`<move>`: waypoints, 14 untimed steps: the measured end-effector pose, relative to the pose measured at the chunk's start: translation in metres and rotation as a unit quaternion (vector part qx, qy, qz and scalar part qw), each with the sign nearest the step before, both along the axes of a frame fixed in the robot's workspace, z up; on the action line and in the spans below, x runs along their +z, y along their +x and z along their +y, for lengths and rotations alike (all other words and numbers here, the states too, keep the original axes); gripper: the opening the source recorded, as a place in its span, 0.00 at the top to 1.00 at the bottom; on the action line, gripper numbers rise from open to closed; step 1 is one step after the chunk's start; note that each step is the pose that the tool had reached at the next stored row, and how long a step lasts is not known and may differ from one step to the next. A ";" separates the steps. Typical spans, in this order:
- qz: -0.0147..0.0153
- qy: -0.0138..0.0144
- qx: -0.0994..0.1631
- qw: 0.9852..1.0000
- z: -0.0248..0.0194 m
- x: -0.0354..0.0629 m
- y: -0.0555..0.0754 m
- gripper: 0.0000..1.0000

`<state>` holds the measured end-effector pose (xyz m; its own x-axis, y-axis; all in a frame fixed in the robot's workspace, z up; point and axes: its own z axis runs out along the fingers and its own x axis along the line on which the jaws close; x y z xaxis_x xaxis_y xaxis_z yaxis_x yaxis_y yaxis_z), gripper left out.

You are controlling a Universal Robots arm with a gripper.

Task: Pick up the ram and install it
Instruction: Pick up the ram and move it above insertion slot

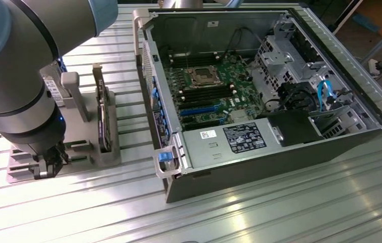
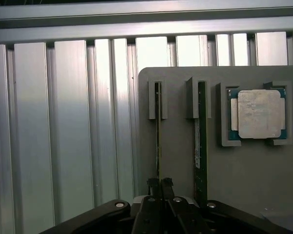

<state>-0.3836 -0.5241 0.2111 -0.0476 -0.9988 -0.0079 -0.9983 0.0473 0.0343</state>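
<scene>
Claw (image 2: 160, 184) is pinched shut on the thin edge of the ram (image 2: 158, 136), which stands in its slot in the grey holder (image 2: 178, 156) on the worktop (image 2: 63, 136). Just beside the claw, the next slot holds a second stick (image 2: 200, 141). Further over, a CPU (image 2: 261, 114) sits in its pocket.

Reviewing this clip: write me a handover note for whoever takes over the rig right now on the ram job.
Gripper: closed, pinching the thin edge of the ram stick.
Things: that stick stands on edge in its slot in the grey holder. A second green stick is in the neighbouring slot, and a processor chip sits in its own frame. The computer case lies open on the table with the motherboard exposed.
Done: stick reached and gripped.
Left: the stick is not yet lifted out of the holder and not yet installed in the case.
</scene>
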 end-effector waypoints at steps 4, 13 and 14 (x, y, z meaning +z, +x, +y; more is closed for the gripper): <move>0.000 0.000 0.000 1.000 0.0000 0.0013 0.000 0.88; 0.000 0.000 0.001 1.000 0.0000 0.0053 0.000 0.88; 0.000 0.000 0.001 1.000 -0.0001 0.0058 0.000 0.88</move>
<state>-0.3837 -0.5241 0.2169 -0.0459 -0.9989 -0.0077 -0.9984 0.0456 0.0345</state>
